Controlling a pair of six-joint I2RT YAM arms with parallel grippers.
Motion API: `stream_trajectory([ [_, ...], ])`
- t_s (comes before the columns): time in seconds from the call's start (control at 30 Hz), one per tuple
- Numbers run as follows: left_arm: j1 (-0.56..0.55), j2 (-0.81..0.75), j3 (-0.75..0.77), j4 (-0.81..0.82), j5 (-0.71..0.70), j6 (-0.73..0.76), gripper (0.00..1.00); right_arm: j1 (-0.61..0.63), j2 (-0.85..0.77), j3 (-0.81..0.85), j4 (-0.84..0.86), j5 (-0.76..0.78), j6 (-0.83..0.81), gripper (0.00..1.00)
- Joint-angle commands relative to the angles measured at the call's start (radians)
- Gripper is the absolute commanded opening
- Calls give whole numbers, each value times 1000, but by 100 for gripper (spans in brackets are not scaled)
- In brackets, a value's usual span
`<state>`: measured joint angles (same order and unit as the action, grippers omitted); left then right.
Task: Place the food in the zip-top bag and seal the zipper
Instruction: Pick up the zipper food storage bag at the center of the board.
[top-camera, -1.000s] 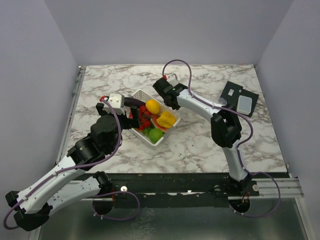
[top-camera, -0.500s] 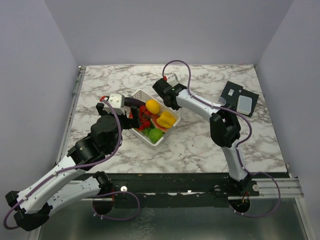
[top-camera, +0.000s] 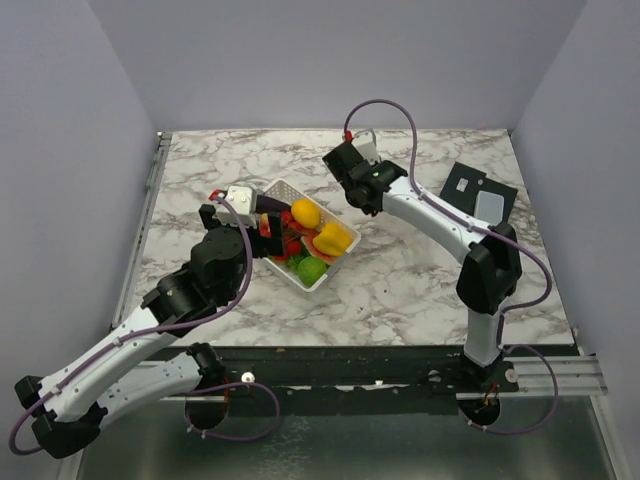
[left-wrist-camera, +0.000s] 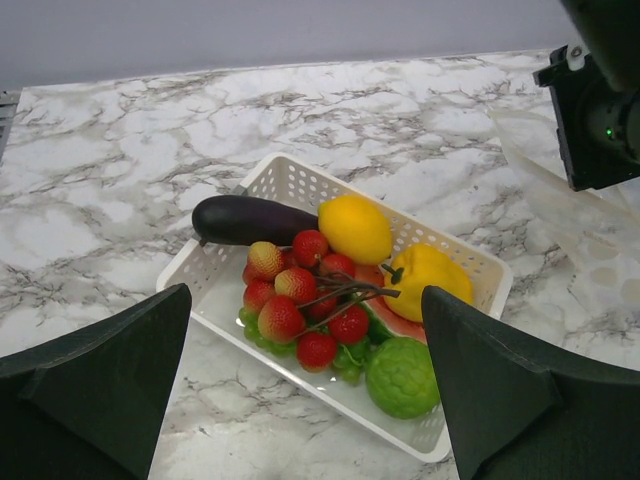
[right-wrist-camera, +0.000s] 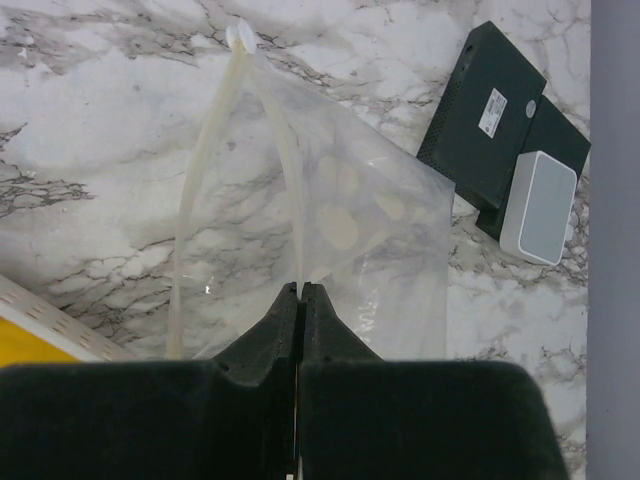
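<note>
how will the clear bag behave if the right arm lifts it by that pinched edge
Probably floppy: the zip-top bag is thin, wrinkled clear film, so it should sag from the right fingers pinching one mouth strip. Likely very light, since it looks empty. The mouth gapes, but may collapse without a second hold.

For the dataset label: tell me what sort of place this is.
Probably a robot lab test cell, not a kitchen: plain walls box in a marble-patterned table, left arm and right arm bolt to its near edge, a basket holds toy fruit.
</note>
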<state>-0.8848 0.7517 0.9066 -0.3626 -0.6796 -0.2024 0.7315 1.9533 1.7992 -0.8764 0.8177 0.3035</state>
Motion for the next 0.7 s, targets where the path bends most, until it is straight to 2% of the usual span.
stream_trajectory([
  [0.0, -1, 15, -5, 2, 49, -17, 99, -3, -99, -85, 73, 4, -11, 1],
  [0.4, 0, 92, 37, 13, 205, -173, 99, 30, -367, -378, 304, -78, -126, 1],
  [0.67, 0, 174, 57, 56, 295, -322, 99, 50, -601, -616, 501, -209, -212, 1],
])
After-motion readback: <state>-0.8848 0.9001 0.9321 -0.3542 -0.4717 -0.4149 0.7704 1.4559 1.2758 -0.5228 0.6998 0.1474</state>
